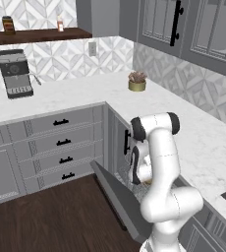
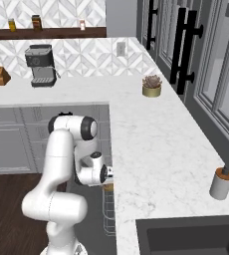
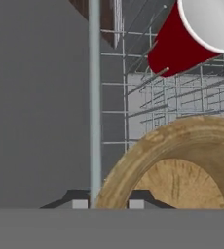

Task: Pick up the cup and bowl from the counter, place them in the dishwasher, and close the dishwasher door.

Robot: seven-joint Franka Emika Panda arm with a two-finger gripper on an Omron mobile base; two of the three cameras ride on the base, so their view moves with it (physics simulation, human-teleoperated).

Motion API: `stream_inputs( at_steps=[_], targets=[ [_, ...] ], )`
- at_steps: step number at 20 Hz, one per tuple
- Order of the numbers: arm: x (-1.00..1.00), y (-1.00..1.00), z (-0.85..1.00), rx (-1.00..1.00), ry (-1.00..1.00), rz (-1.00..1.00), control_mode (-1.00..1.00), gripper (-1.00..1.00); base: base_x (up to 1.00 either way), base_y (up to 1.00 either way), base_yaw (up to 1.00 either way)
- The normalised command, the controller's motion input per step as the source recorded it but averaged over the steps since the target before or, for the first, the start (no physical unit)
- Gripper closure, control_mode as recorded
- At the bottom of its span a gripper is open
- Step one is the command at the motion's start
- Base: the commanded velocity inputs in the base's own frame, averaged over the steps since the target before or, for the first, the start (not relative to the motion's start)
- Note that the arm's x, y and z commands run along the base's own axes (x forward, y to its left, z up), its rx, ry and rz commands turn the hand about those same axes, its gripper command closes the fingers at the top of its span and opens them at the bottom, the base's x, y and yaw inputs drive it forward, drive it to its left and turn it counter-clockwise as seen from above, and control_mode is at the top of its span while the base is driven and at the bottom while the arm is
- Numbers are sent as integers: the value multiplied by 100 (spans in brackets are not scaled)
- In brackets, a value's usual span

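The tan wood-like bowl [image 3: 182,160] fills the lower right of the hand view, held upright over the grey wire rack [image 3: 148,97] of the dishwasher. My gripper [image 3: 108,203] is shut on its rim, one fingertip on each side. The red cup [image 3: 175,46] with its white inside lies tilted in the rack just beyond the bowl. In the left base view the arm reaches down into the dishwasher, where the bowl [image 1: 147,183] shows as a tan spot at the hand. The dishwasher door [image 1: 117,197] hangs open, sloping down towards the floor. The white marble counter [image 2: 156,139] runs above.
A coffee machine [image 1: 15,73] and a potted plant [image 1: 137,82] stand on the counter. Near the dark sink [image 2: 191,236] stands a grey soap dispenser [image 2: 221,183]. Grey drawers [image 1: 61,142] face the dark wood floor left of the open door.
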Motion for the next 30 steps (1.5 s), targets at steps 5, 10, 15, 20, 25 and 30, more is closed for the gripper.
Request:
stream_inputs(
  at_steps=[5, 10, 15, 20, 25, 30],
  targets=[
    [-6, -21, -17, 0, 0, 1, -100, -100, 0, 0, 0],
    [-20, 0, 0, 0, -4, 0, -100, -100, 0, 0, 0],
    [-32, 13, 22, -2, -19, 0, -100, -100, 0, 0, 0],
    [-67, 67, 85, -6, -11, 0, -100, -100, 0, 0, 0],
    [-51, 57, 100, -1, -5, 0, -100, -100, 0, 0, 0],
    [-8, 64, 100, 0, -8, 3, -100, -100, 0, 0, 0]
  ],
)
